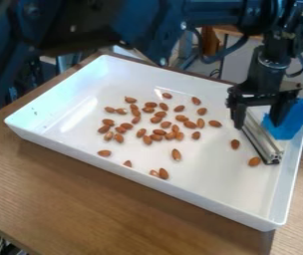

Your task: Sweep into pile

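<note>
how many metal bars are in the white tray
1. The metal bar slants along the right side of the picture, below the claw and beside the blue material, which may hide part of it.

Tray: white plastic, smooth, glossy, light streaks on its floor. Inside tray: almonds, brown, matt skins; bar, grey metal, dull sheen. Beneath tray: worktop, brown wood-grain surface, smooth, low sheen.

Brown almonds dot the white tray mid-frame; right, a silver-grey bar, bright blue material; lower left, brown wood-grained tabletop.
</note>
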`<state>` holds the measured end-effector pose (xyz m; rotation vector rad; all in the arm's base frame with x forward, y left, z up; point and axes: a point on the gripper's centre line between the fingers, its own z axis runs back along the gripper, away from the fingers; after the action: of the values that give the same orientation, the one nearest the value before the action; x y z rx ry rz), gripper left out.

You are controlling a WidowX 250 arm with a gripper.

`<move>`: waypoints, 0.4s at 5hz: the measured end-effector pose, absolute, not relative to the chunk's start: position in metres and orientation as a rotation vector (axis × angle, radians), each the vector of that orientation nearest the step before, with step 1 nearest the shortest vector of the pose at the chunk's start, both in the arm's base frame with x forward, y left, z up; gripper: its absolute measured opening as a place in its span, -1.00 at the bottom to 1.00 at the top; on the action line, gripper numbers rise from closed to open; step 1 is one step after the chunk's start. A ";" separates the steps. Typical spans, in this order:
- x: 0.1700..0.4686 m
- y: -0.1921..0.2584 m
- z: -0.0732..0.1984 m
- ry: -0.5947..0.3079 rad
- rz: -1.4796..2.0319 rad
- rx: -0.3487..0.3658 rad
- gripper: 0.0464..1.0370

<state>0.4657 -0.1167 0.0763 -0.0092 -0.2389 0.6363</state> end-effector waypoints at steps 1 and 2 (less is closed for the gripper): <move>0.465 -0.117 0.064 -0.219 0.645 0.024 0.83; 0.464 -0.116 0.062 -0.207 0.636 0.028 0.25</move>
<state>0.4639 -0.1163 0.0618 0.0278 -0.2069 0.6361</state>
